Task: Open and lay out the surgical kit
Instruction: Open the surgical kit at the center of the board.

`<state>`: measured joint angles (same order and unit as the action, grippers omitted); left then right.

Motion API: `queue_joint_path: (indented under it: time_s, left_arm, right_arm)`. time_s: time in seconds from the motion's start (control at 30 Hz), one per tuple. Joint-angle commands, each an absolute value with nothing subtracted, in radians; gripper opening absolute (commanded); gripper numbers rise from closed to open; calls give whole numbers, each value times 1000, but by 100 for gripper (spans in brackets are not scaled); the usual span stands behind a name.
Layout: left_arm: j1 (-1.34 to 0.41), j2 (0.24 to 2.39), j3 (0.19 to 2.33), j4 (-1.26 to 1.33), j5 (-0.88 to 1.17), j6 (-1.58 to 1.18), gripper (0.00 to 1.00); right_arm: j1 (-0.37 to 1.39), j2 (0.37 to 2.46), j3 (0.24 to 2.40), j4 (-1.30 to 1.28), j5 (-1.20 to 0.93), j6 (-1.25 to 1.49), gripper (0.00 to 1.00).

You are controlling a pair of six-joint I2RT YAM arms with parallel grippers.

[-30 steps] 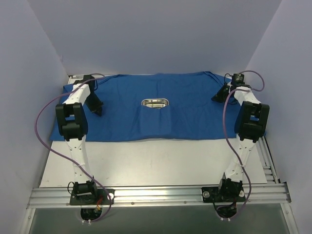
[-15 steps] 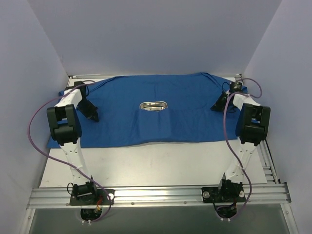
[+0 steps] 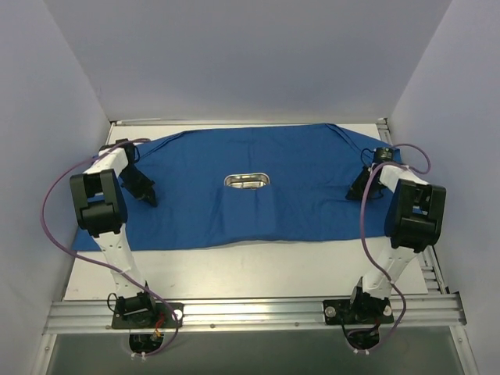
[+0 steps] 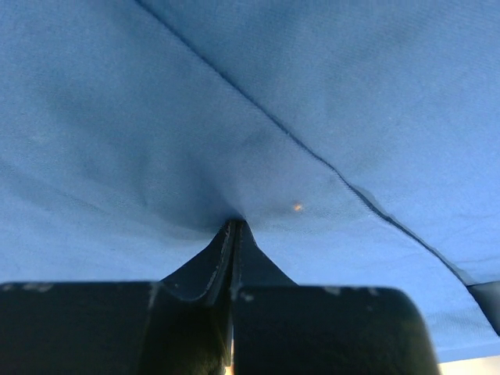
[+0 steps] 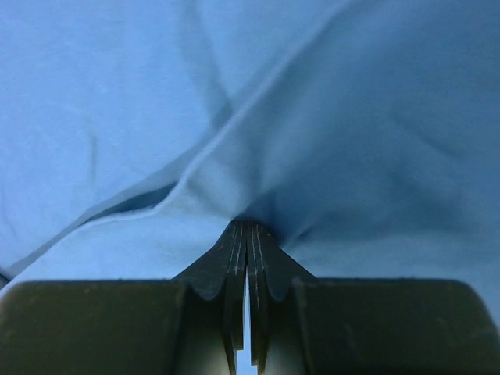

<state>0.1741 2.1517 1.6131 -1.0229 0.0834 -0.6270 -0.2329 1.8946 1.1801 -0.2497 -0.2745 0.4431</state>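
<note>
Your left hand (image 3: 145, 192) and right hand (image 3: 360, 188), each clamped on the cloth (image 3: 312, 187), have pulled it nearer — tray (image 3: 247, 181) too — flattening it.

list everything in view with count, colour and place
royal-blue cloth sheet: one, blue, spread wrinkled over the far half of the table
small shiny rectangular steel tray: one, silver, on the sheet near its middle; contents too small to tell
white table: one, white, bare strip showing nearer the arm bases
aluminium rail: one, grey, along the near edge, carrying both bases
purple cables: two, purple, one looping beside each arm
left claw: one, black, shut on the sheet's left part
right claw: one, black, shut on the sheet's right part
</note>
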Motion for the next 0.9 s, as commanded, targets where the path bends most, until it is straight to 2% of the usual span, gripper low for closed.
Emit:
queue_joint_path:
  time_s: [0.0,0.27,0.37,0.4,0.6,0.87]
  left_arm:
    - [190,2232,1531,-1127,-46,-571,2]
    - [189,2183,1465,-1128,-43,-546,2]
    - [183,2117,1453,-1123,-2,-525,2]
    - [178,2099,1457,-1137,0,-523,2]
    - [62,2032,1641,-1181,14,-529,2]
    - [21,2227,1917,-1174,40,-545,2]
  right_arm:
    - [-300,1882,1075,-488,-95,405,0]
    - [-325,1732,980,-523,-123,356,0]
    - [-325,1663,1037,-512,-150,327,0]
    - [-327,1661,1117,-515,-150,315,0]
    - [-324,1807,1464,-520,-94,351,0]
    - [-325,2058,1684,-454,-103,397,0]
